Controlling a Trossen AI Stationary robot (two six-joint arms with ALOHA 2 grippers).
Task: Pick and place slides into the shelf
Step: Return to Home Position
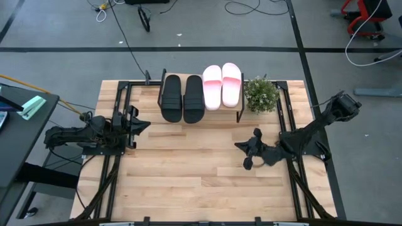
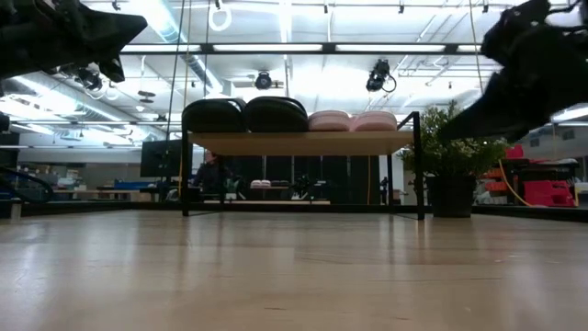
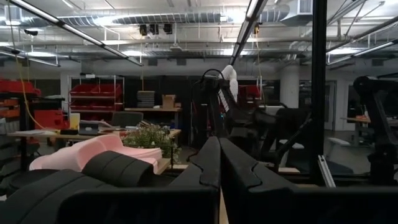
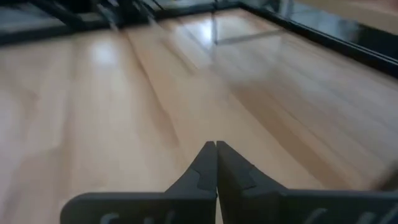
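Observation:
Two black slides (image 1: pixel 182 98) and two pink slides (image 1: pixel 222 85) lie side by side, soles down, on the shelf's light wood top board (image 1: pixel 213 112) near the table's far edge. The low view shows the black pair (image 2: pixel 243 115) and the pink pair (image 2: pixel 352 120) on the board. The black slides (image 3: pixel 93 171) and the pink slides (image 3: pixel 87 152) also show in the left wrist view. My left gripper (image 1: pixel 143 125) is shut, at the table's left side, left of the shelf. My right gripper (image 1: pixel 242 147) is shut, above bare wood near of the shelf; its tips (image 4: pixel 216 146) meet.
A small potted plant (image 1: pixel 260 94) stands right of the shelf near the far edge. Black frame rails (image 1: pixel 119 113) run along both sides of the table. Bare tabletop (image 1: pixel 195 169) lies between the arms and toward the near edge.

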